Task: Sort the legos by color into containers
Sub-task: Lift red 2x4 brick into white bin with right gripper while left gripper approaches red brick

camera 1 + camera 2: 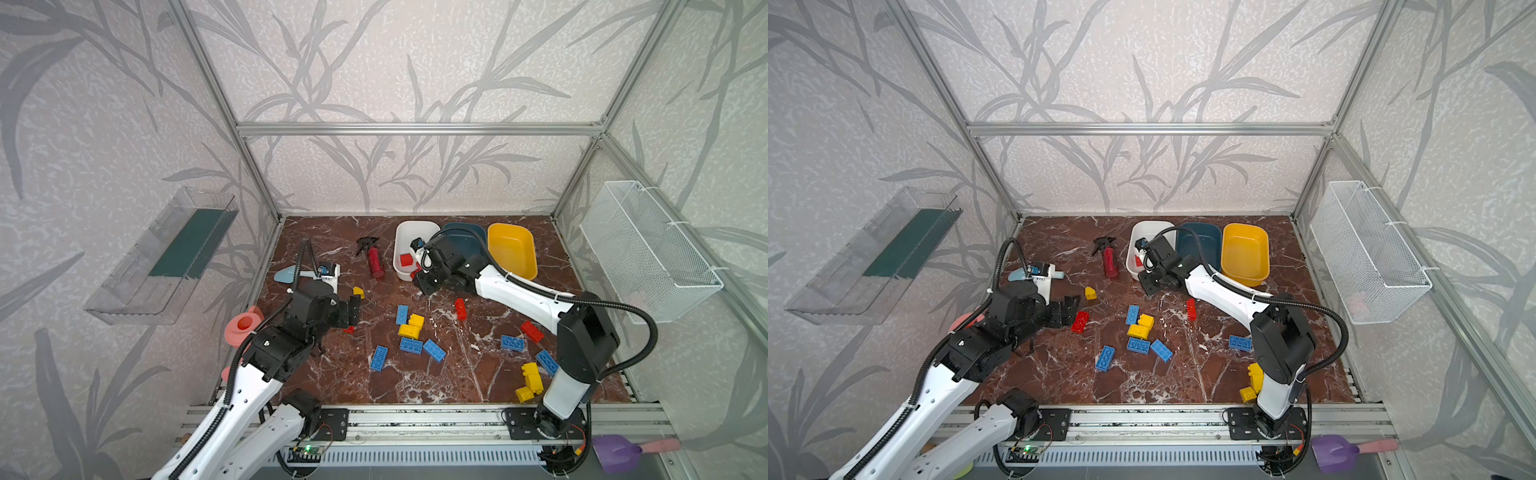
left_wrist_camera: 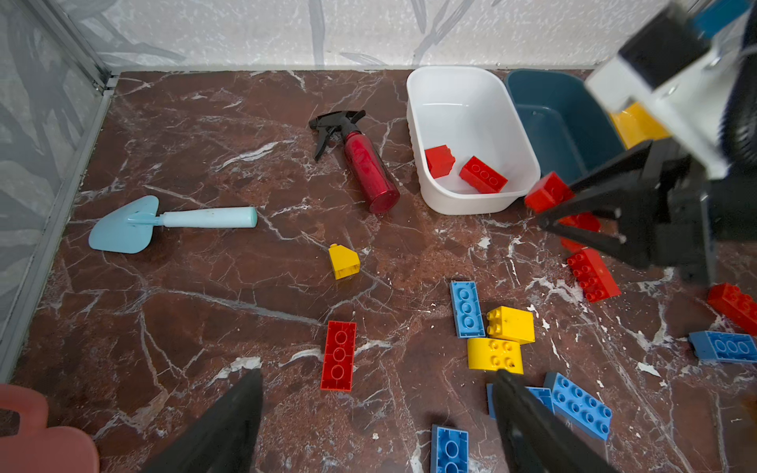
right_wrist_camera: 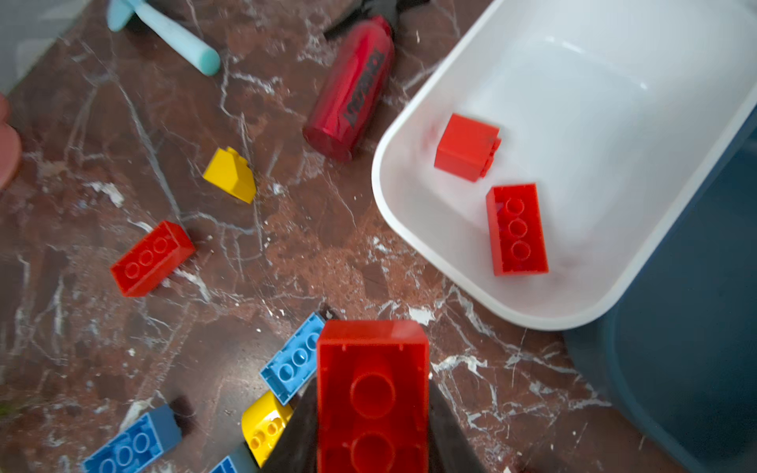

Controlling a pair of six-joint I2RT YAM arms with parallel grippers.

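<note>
My right gripper [image 3: 372,409] is shut on a red lego [image 3: 372,381], hollow side up, just in front of the white container [image 1: 398,249]. That container holds two red legos [image 2: 440,160] [image 2: 483,175]. Beside it stand the teal container [image 1: 465,235] and the yellow container [image 1: 511,249], both showing nothing inside. My left gripper [image 2: 377,374] hangs open over the floor, close to a red lego [image 2: 338,356] and a yellow sloped one [image 2: 344,262]. Several blue [image 1: 402,314], yellow [image 1: 411,326] and red [image 1: 460,308] legos lie scattered mid-floor.
A dark-red spray bottle [image 1: 375,259] lies left of the white container. A light-blue trowel [image 2: 164,221] and a pink object [image 1: 243,328] sit at the left edge. A wire basket [image 1: 648,253] and a clear shelf [image 1: 166,257] hang on the side walls.
</note>
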